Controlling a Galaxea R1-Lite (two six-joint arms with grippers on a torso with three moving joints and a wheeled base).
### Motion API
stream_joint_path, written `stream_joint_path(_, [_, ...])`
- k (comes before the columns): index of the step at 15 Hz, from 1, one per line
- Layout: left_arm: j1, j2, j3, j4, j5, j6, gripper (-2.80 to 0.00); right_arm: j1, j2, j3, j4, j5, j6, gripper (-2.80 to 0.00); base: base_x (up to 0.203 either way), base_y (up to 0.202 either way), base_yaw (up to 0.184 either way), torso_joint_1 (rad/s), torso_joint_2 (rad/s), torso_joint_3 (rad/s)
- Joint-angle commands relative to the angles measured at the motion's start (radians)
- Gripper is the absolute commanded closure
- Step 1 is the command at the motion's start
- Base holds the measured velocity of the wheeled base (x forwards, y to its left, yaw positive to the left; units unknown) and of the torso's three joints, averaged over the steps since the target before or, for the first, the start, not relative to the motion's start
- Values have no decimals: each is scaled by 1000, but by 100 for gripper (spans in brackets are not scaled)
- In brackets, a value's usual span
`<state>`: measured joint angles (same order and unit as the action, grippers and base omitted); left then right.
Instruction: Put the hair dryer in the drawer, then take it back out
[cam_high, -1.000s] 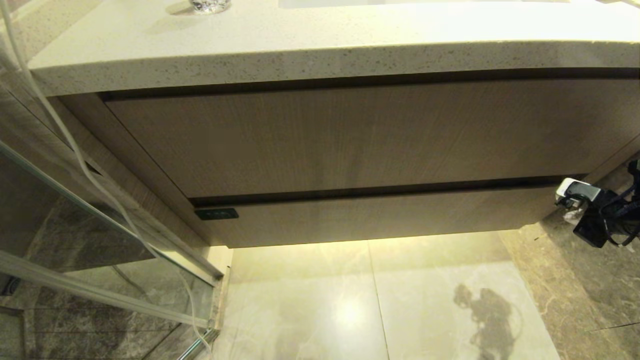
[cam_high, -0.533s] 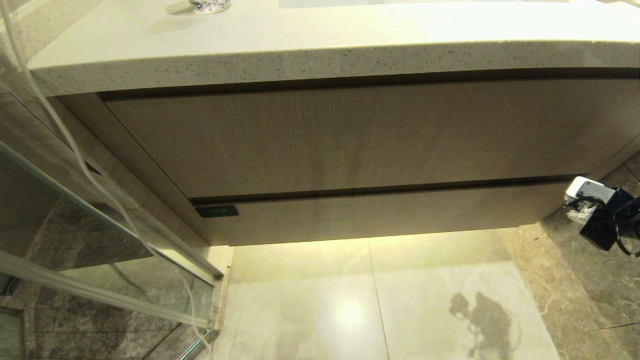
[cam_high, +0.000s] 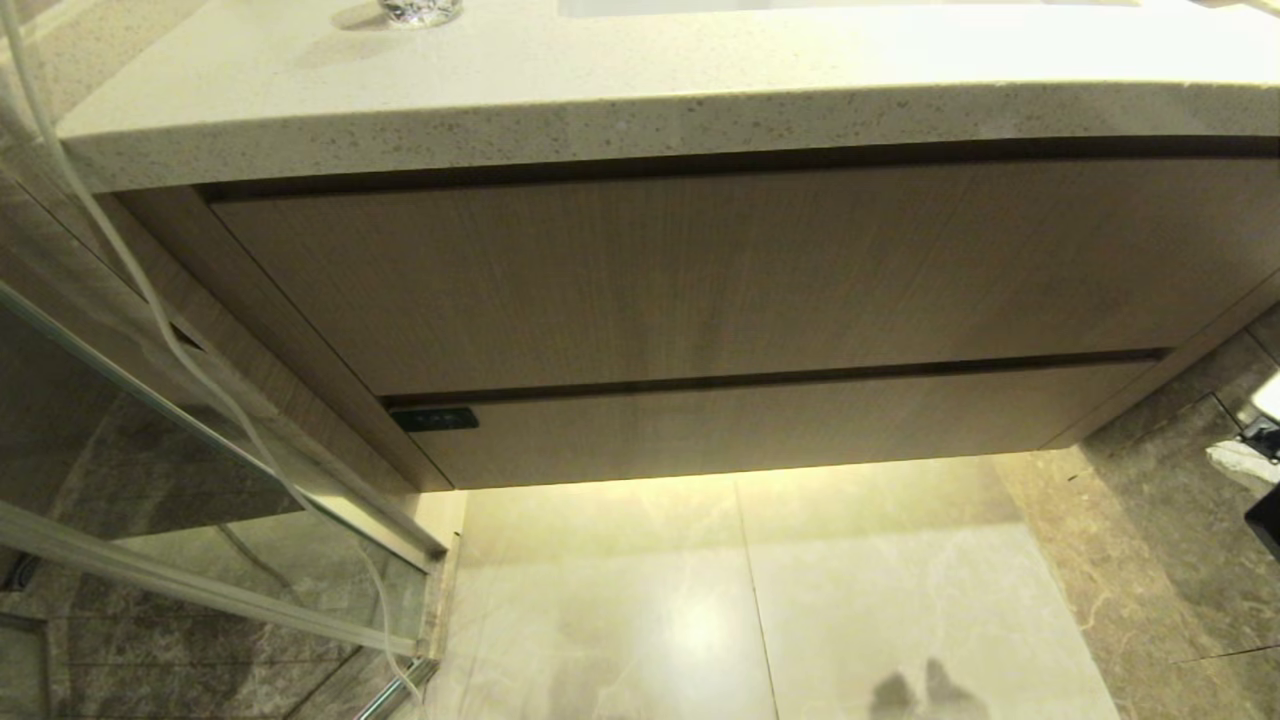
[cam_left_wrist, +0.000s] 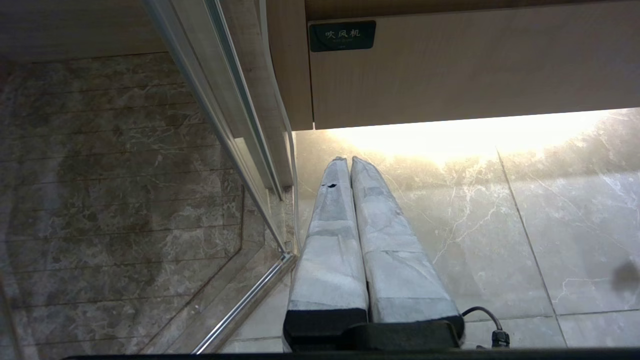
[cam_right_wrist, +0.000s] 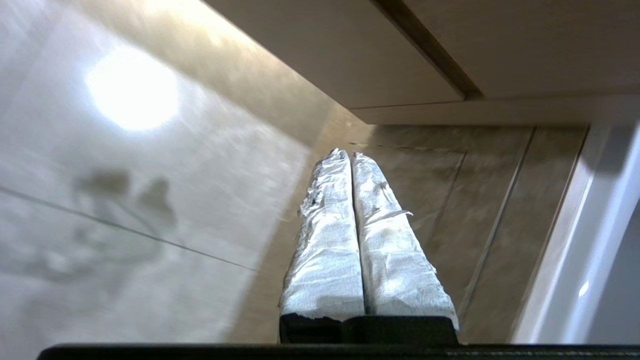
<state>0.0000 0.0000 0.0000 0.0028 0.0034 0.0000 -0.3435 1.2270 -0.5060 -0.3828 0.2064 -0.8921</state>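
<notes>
The drawer (cam_high: 760, 425) is shut. It is the thin wood strip low on the cabinet, under the taller wood panel (cam_high: 700, 280), and it has a small dark label (cam_high: 433, 419) near its left end. We cannot see the hair dryer anywhere, not on the bench (cam_high: 600, 90) and not on the floor (cam_high: 760, 590). It may be inside the shut drawer, but we cannot tell.

Our right pincer (cam_right_wrist: 350, 155) is pressed together and pinching nothing. It hangs near the right corner of the cabinet, over the floor. Only a bit of that arm shows at the right edge of the head view. Our left pincer (cam_left_wrist: 349, 161) is pressed together too, with nothing in it. It is parked low, pointing at the floor just below the label end of the drawer.

We think the step in hand is drawing the right arm back after pushing the drawer shut. The next move is to take that arm further away, leaving the drawer shut. The drawer has no handle, so to open it later we must hook a pincer under or behind the front strip and pull straight out. Then we can look inside.
</notes>
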Motion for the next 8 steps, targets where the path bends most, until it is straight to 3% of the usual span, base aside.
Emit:
stream_joint_path(1, [0,0,0,-1,0,0,0,121,-362,127,50,-111,230,0,0,0,0,0,0,0])
stream_joint_path(4, [0,0,0,-1,0,0,0,247,-674,266,182,-216,461,0,0,0,0,0,0,0])
stream_joint_path(8, [0,0,0,-1,0,0,0,322,-1069,403,362,-209,664,0,0,0,0,0,0,0])
